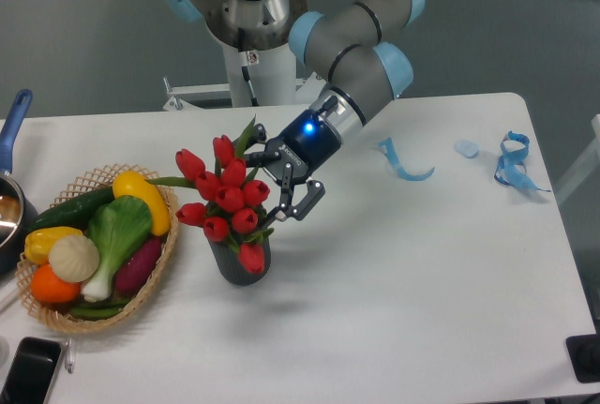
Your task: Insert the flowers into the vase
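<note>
The flowers are sitting in the vase, which is standing on the white table just beside the wicker basket. The bunch is leaning toward the basket, and 1 bud is hanging over the vase's front rim. The gripper is hovering right behind the buds with its fingers spread wide and is holding nothing, though a finger seems to be touching or nearly touching a leaf. The risk I am seeing: if a finger is catching a leaf while pulling away, it may drag the top-heavy bunch and tip the small vase over.
</note>
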Motion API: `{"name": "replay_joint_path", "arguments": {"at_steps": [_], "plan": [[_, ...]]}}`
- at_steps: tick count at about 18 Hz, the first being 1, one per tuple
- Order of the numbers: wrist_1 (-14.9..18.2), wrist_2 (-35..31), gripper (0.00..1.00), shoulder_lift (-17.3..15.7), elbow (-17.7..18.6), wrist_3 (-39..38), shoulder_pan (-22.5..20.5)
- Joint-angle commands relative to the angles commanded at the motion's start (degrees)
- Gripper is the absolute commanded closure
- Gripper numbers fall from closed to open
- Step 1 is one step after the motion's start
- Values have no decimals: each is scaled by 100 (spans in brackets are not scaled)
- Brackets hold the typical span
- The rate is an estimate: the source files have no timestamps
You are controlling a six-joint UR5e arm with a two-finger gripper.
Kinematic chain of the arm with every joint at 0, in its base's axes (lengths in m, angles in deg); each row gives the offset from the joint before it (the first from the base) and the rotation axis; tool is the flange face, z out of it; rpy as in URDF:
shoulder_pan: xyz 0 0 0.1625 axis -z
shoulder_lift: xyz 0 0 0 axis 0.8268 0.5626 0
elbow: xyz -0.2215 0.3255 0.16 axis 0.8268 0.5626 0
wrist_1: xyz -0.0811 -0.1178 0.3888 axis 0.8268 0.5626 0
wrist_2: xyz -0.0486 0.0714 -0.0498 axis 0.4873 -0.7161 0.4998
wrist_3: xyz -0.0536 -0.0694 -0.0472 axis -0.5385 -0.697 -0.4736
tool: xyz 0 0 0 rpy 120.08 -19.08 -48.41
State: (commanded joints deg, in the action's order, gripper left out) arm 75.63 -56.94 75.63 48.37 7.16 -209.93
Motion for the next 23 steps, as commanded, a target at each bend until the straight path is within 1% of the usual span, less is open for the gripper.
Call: {"name": "replay_joint_path", "arguments": {"at_steps": [1, 3, 5, 7, 9, 10, 11, 13, 14, 15, 17, 18, 20, 23], "plan": [[0, -272, 0, -106, 0, 0, 9], [0, -835, 0, -151, -70, 0, -17], [0, -1336, 0, -168, -219, -9, -35], [9, -2046, 0, -273, -377, -44, -70], [18, -2934, 0, -510, -334, -70, -140], [18, -3182, 0, -633, -325, -114, -167], [70, -3315, 0, -1000, -342, -375, -211], [70, -3395, 0, -1275, -377, -632, -395], [79, -3560, 0, -1398, -447, -668, -422], [149, -3867, 0, -1521, -526, -685, -431], [499, -4438, 0, -1688, -737, -712, -448], [701, -4606, 0, -1724, -869, -703, -466], [1097, -4696, 0, -1777, -1193, -686, -518], [1835, -4853, 0, -1768, -1660, -624, -615]]}}
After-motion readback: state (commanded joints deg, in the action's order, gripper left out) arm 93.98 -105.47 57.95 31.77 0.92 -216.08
